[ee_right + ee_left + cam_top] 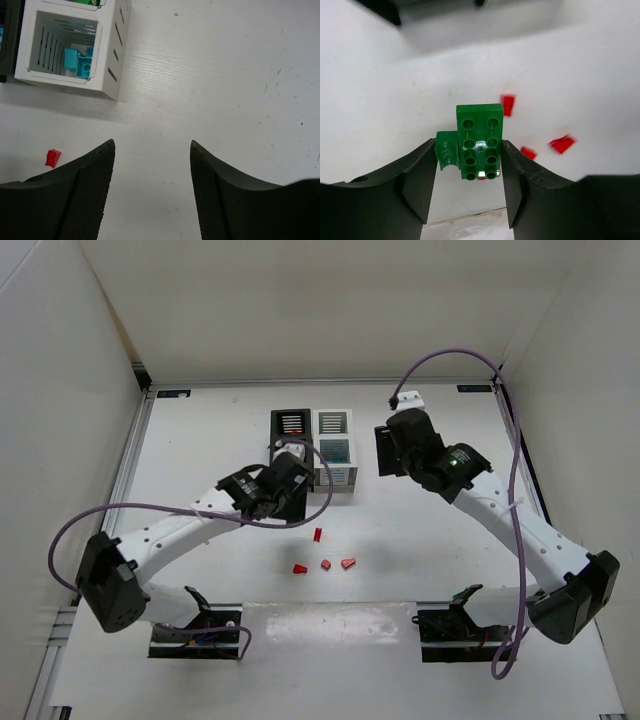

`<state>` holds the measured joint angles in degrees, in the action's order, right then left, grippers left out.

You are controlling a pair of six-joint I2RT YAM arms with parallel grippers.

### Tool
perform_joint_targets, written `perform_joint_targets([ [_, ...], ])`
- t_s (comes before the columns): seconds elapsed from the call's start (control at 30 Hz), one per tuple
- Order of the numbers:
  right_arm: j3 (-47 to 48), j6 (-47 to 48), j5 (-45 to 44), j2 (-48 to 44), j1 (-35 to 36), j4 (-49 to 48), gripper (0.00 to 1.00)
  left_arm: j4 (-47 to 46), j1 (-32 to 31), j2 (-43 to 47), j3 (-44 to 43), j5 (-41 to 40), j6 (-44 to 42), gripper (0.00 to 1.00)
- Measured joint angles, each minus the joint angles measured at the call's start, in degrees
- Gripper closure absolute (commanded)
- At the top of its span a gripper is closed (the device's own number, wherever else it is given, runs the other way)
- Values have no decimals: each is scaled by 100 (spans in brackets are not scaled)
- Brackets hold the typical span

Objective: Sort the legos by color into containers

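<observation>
My left gripper (468, 145) is opening around two green legos side by side: a studded green brick (479, 142) and a smaller green piece (447, 150). It hangs above the table just in front of the containers, the black bin (290, 425) and the white bin (333, 445). Several red legos (326, 564) lie loose on the table below, also seen as red legos (562, 144) under the left wrist. My right gripper (152, 145) stands open over bare table, right of the white bin (117, 45), which holds teal legos (80, 60).
One red lego (52, 157) lies in front of the white bin. White walls close in the table on three sides. Purple cables loop from both arms. The arm bases sit at the near edge.
</observation>
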<state>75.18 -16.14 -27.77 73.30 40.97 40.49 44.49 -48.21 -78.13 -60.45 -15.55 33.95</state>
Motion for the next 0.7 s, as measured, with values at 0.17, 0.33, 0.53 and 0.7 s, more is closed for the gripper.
perform_joint_targets([
  [0.17, -111, -15, 339, -203, -590, -42, 35, -57, 238, -39, -1224, -170, -522, 39],
  [0.33, -118, 11, 678, -439, -1045, -98, 35, -278, 769, -1019, -2524, -92, -992, 39],
  [0.53, -179, 72, 997, -651, -1556, -175, 35, -452, 1198, -2472, -4063, 212, -1388, 39],
  [0.7, -339, 160, 1279, -748, -2039, -173, 35, -520, 1303, -3403, -5071, 417, -1596, 37],
])
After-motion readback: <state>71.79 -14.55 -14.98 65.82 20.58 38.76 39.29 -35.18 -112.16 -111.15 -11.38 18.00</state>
